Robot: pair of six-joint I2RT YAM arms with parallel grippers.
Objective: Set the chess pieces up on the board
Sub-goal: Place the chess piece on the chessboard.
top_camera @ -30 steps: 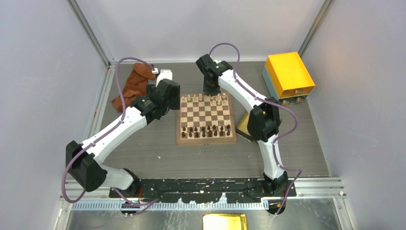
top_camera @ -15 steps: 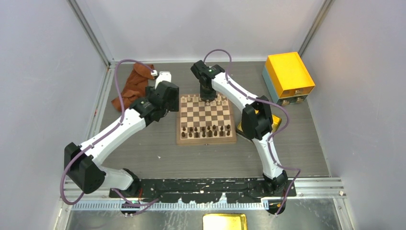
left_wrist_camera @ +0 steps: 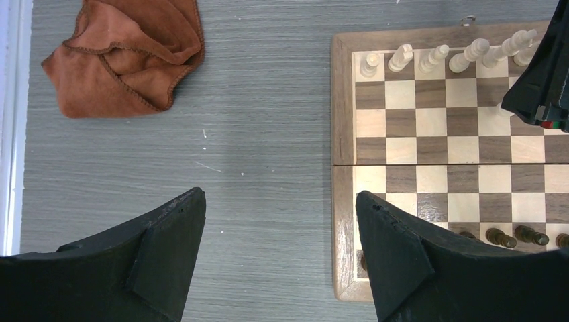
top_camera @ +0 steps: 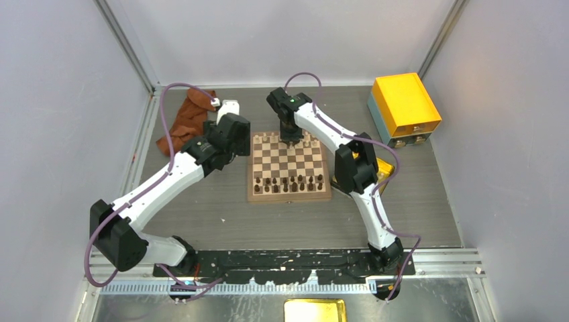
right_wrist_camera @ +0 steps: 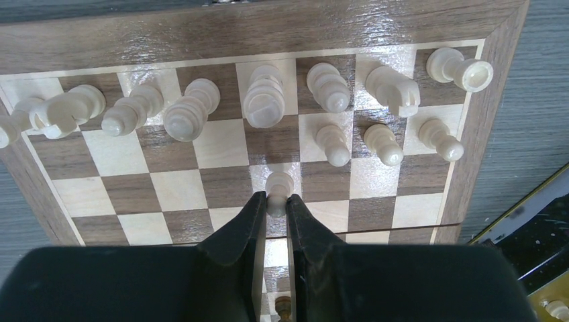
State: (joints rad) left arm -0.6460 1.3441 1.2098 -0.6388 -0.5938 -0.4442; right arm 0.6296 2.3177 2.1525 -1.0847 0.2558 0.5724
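The board (top_camera: 289, 191) lies in the middle of the table, also in the left wrist view (left_wrist_camera: 342, 134) and right wrist view (right_wrist_camera: 268, 33). Cream chess pieces (right_wrist_camera: 263, 100) stand along its far row, three cream pawns (right_wrist_camera: 382, 144) in the second row. Dark pieces (top_camera: 288, 182) stand on its near rows. My right gripper (right_wrist_camera: 275, 203) is shut on a cream pawn (right_wrist_camera: 278, 184) over the board's far half (top_camera: 290, 134). My left gripper (left_wrist_camera: 280, 221) is open and empty over the table by the board's left edge (top_camera: 231, 144).
A brown cloth (top_camera: 189, 119) lies at the far left, also in the left wrist view (left_wrist_camera: 124, 54). An orange-yellow box (top_camera: 404, 104) stands at the far right. A yellow tray (top_camera: 382, 168) lies right of the board, partly hidden by my right arm.
My right arm has come lower over the board's far rows with the pawn. My left arm has barely moved.
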